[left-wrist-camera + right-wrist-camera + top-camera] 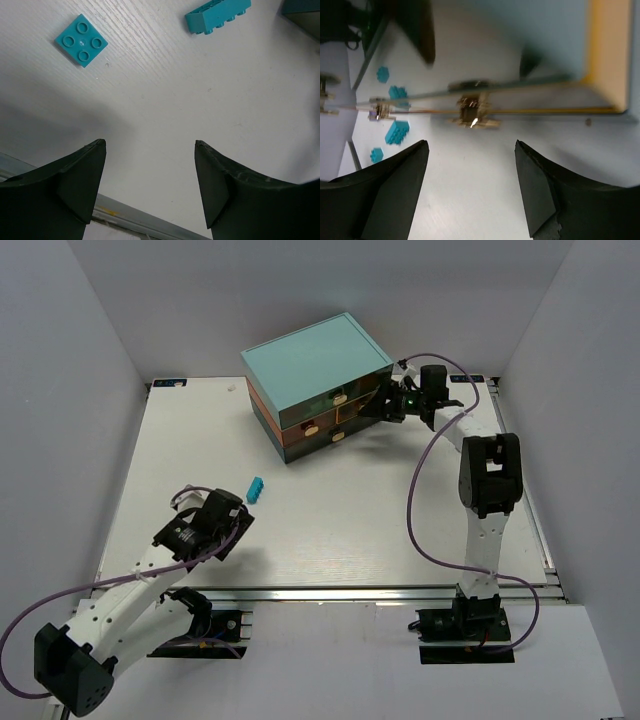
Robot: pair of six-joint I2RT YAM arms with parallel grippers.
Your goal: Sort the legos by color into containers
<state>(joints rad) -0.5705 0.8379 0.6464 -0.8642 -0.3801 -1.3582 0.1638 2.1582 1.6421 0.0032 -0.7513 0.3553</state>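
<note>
The left gripper (150, 145) is being held low over the white table (330, 530) in the lower left of the overhead view, its jaws being kept well apart with bare table showing between them; in the left wrist view a flat cyan plate (81, 40) with four studs is being shown lying in the upper left of the frame, and a longer cyan brick (218, 15) is being shown at the top edge, right of centre, the two well apart; in the overhead view that brick is being seen just beyond the left gripper, left of centre; the chest (315, 365) with its light-teal top is being shown standing in the upper middle of the overhead frame, its drawers (322, 430) with orange and teal fronts being turned toward the arms; the right gripper (470, 145) is being held just beside the chest's right front corner, right of centre in the upper part of the overhead view, its jaws being kept apart; the right wrist view is being blurred, a tan knob (472, 116) being made out beyond the fingers and several cyan legos (397, 131) being seen at the left edge; whether those are lying inside a drawer cannot be told.
</note>
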